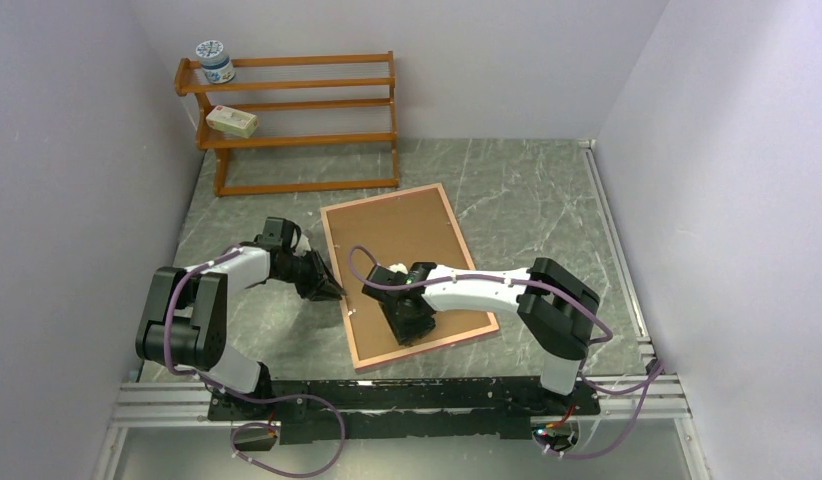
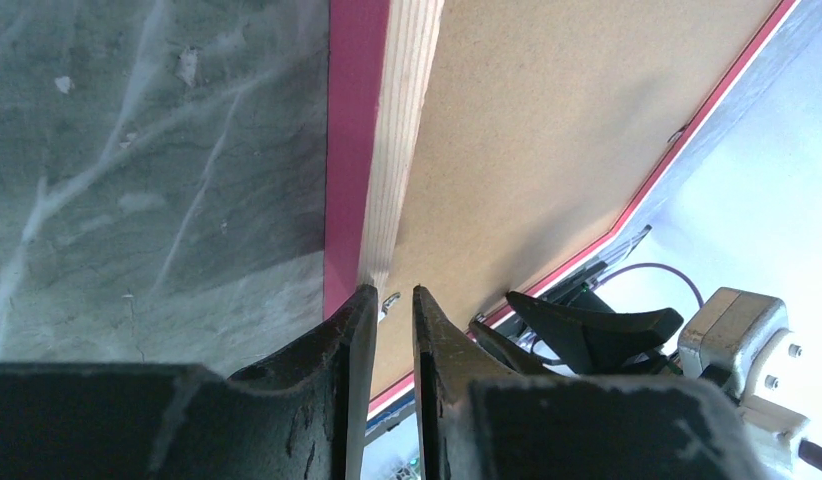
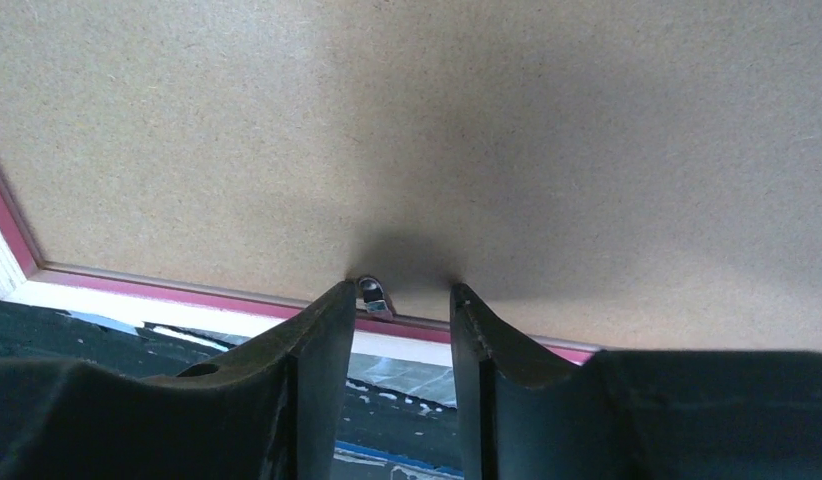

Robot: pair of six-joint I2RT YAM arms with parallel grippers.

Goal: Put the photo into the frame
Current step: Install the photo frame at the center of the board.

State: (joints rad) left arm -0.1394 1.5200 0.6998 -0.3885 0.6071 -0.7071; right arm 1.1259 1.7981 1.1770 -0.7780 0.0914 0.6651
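Observation:
The frame lies back up on the table, its pink rim around the brown hardboard backing sheet. The photo is hidden. My left gripper rests at the frame's left edge, jaws a narrow gap apart, with a small metal tab just beyond the tips and nothing held. My right gripper is down on the backing by the near rim. It stands open, with another metal tab beside its left fingertip. Its fingers also show in the left wrist view.
A wooden slatted rack stands at the back left with a jar on top and a small box on a shelf. Walls close in left, back and right. A metal rail runs along the right.

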